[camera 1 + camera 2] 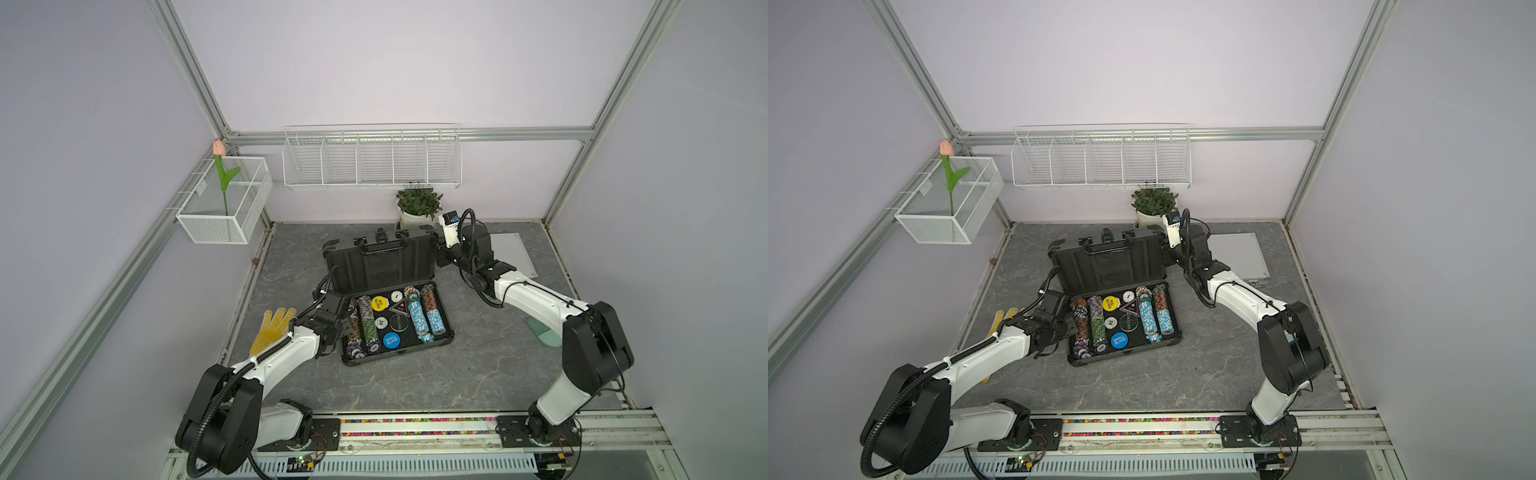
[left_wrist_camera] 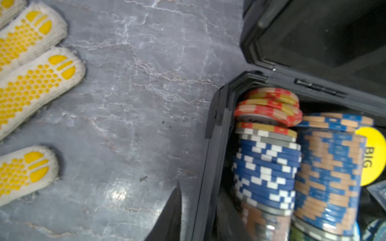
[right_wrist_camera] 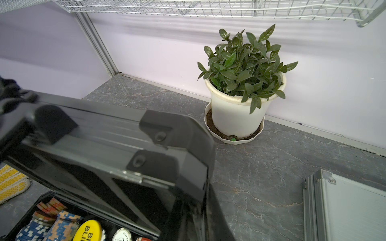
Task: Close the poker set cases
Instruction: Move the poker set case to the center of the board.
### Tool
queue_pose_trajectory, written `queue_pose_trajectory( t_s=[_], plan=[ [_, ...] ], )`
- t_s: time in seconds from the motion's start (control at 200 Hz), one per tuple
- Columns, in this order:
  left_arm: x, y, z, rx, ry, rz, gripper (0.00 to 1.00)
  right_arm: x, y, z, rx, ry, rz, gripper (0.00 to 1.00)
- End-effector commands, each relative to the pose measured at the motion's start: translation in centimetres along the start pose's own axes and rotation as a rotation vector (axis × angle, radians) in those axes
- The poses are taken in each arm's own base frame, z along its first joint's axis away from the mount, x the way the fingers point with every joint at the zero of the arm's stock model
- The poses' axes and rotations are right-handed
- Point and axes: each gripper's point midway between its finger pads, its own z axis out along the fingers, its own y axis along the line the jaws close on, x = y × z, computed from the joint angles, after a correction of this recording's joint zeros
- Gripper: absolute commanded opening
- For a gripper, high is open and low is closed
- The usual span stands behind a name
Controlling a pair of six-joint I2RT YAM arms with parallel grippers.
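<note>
I'm working the dark case, mid-frame in both top views. Its base lies flat, packed with chips, and the lid stands roughly upright behind it. The silver case lies flat and looks closed right of centre, behind my right arm, so I judge the dark one is all that's left.

Next I need to swing the lid forward and down over the chips while the base is kept from sliding, then press the front edges together.

My right gripper sits with jaws together at the lid's upper right corner; I can't tell whether it pinches anything. My left gripper is at the base's left wall, one finger outside it, but blur hides whether it's clamped. A glove lies just left.
</note>
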Motion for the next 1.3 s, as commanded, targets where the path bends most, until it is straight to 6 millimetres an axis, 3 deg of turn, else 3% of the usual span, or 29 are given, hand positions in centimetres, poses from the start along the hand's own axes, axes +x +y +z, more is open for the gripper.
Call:
queue_pose_trajectory(
  t_s=[0.0,0.315,0.49,0.99,1.24,1.294],
  plan=[
    [-0.2,0.9,0.4,-0.053,0.000,-0.005,0.20,-0.6,-1.1,-1.3,0.049,-0.006,-0.001,0.13],
    [-0.6,0.0,1.1,-0.043,0.002,0.005,0.00,-1.0,-1.4,-1.5,0.057,-0.015,0.003,0.13],
    [-1.8,-1.5,2.0,-0.027,-0.008,0.026,0.00,-1.4,-1.6,-1.6,0.064,-0.028,0.007,0.13],
    [-6.5,-8.3,5.8,0.044,-0.027,0.103,0.00,-2.3,-2.6,-0.8,0.100,-0.068,-0.007,0.13],
    [-7.5,-8.9,6.5,0.025,-0.043,0.145,0.00,-0.3,-2.7,-0.2,0.098,-0.033,0.020,0.13],
    [-7.7,-8.5,6.2,0.006,-0.052,0.156,0.05,0.3,-2.9,-0.2,0.105,-0.024,0.022,0.13]
  ],
)
